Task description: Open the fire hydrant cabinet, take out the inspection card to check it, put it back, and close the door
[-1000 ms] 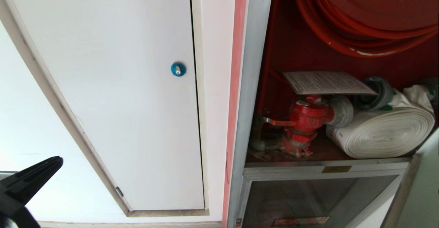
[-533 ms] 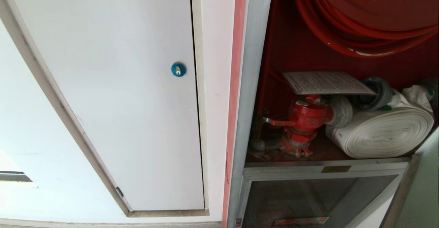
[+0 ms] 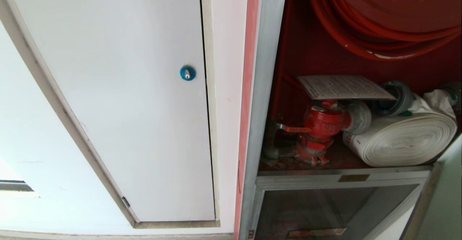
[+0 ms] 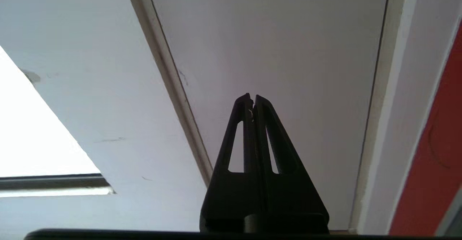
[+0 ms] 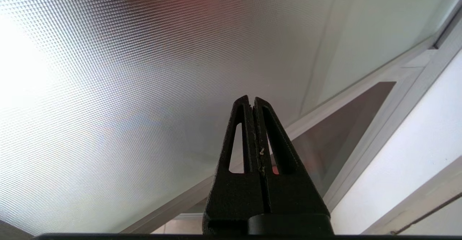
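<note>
Head view takes in the fire hydrant cabinet (image 3: 265, 88) standing open on the right, its silver frame running up beside a red strip on the wall. Inside, against the red back, the red hose reel (image 3: 382, 20) fills the upper part. Below it the inspection card (image 3: 343, 87) lies nearly flat, resting on top of the red valve (image 3: 321, 124), with its far end close to the grey coupling (image 3: 397, 97) of the rolled white hose (image 3: 404, 139). The hose roll lies on its side on the cabinet's shelf, just beside the valve. Under the shelf sits a smaller dark glass panel (image 3: 335, 207) with a red label along its lower edge.

To the left of the cabinet is a white door (image 3: 126, 88) with a blue round lock (image 3: 187, 73), closed in its pale frame. Neither arm shows from the head.

From the left wrist, the left claw (image 4: 252, 97) has its two black fingers pressed together, holding nothing, and it points at the white door near that door's frame, well apart from the card.

From the right wrist, the right claw (image 5: 251, 99) is likewise closed tight and empty. It points at the cabinet's open door (image 5: 126, 88), whose dimpled frosted glass fills most of that picture, with the silver frame running across behind the fingers. I cannot tell whether the tips touch the glass.
</note>
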Robot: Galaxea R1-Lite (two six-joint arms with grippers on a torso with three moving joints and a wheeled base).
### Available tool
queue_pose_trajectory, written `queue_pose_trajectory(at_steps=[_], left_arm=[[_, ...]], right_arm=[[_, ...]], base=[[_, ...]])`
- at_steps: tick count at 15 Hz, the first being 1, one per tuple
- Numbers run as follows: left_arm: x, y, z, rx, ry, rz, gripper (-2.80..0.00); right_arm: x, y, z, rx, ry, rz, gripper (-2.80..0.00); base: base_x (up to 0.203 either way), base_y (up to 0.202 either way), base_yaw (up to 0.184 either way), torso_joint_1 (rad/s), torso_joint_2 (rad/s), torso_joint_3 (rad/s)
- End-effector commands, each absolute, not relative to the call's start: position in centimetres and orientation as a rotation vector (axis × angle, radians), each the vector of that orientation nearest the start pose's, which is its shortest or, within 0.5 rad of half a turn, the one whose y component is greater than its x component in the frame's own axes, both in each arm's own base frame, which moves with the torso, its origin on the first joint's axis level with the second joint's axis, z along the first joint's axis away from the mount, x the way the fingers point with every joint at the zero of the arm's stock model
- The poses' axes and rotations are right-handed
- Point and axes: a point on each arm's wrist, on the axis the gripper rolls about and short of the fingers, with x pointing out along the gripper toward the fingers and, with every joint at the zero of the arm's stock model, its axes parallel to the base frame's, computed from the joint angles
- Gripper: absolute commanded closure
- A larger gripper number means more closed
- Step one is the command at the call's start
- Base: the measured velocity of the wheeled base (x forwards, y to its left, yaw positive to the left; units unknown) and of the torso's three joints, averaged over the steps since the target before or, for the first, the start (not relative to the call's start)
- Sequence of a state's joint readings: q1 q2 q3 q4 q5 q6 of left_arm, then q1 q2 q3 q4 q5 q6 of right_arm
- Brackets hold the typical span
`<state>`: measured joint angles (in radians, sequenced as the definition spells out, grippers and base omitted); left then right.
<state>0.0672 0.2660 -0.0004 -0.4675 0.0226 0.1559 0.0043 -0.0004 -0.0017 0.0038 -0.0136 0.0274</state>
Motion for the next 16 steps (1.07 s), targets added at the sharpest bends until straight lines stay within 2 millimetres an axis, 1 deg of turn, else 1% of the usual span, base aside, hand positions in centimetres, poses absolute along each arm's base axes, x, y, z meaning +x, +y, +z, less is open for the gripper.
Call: queue_pose_trajectory(at_steps=[1, 3, 5, 8, 9, 13, 15, 16], left_arm=[[0.0, 0.0, 12.7, 0.142, -0.196, 0.101, 0.0], [0.0, -0.2, 12.6, 0.149, -0.19, 0.037, 0.0], [0.1, -0.2, 12.2, 0.139, -0.157, 0.031, 0.0], [-0.1, -0.2, 12.3, 0.148, -0.172, -0.008, 0.0], [-0.4, -0.2, 12.1, 0.148, -0.192, -0.029, 0.0], [-2.0, -0.2, 10.0, 0.154, -0.184, -0.057, 0.0], [-2.4, -0.2, 8.9, 0.153, -0.134, -0.063, 0.0], [-2.4, -0.2, 8.7, 0.147, -0.12, -0.064, 0.0]], right_arm=[[-2.3, 0.0, 7.6, 0.028, 0.001, -0.009, 0.0], [-2.3, 0.0, 7.6, 0.028, 0.002, -0.009, 0.0], [-2.3, 0.0, 7.5, 0.028, 0.003, -0.009, 0.0], [-2.3, 0.0, 7.5, 0.028, 0.002, -0.009, 0.0], [-2.3, 0.0, 7.5, 0.028, 0.003, -0.009, 0.0], [-2.3, 0.0, 7.5, 0.028, 0.002, -0.009, 0.0], [-2.3, 0.0, 7.5, 0.028, 0.003, -0.009, 0.0], [-2.3, 0.0, 7.5, 0.028, 0.003, -0.009, 0.0]], base=[[0.0, 0.0, 0.0, 0.0, 0.0, 0.0], [0.0, 0.0, 0.0, 0.0, 0.0, 0.0], [0.0, 0.0, 0.0, 0.0, 0.0, 0.0], [0.0, 0.0, 0.0, 0.0, 0.0, 0.0], [0.0, 0.0, 0.0, 0.0, 0.0, 0.0], [0.0, 0.0, 0.0, 0.0, 0.0, 0.0], [0.0, 0.0, 0.0, 0.0, 0.0, 0.0], [0.0, 0.0, 0.0, 0.0, 0.0, 0.0]])
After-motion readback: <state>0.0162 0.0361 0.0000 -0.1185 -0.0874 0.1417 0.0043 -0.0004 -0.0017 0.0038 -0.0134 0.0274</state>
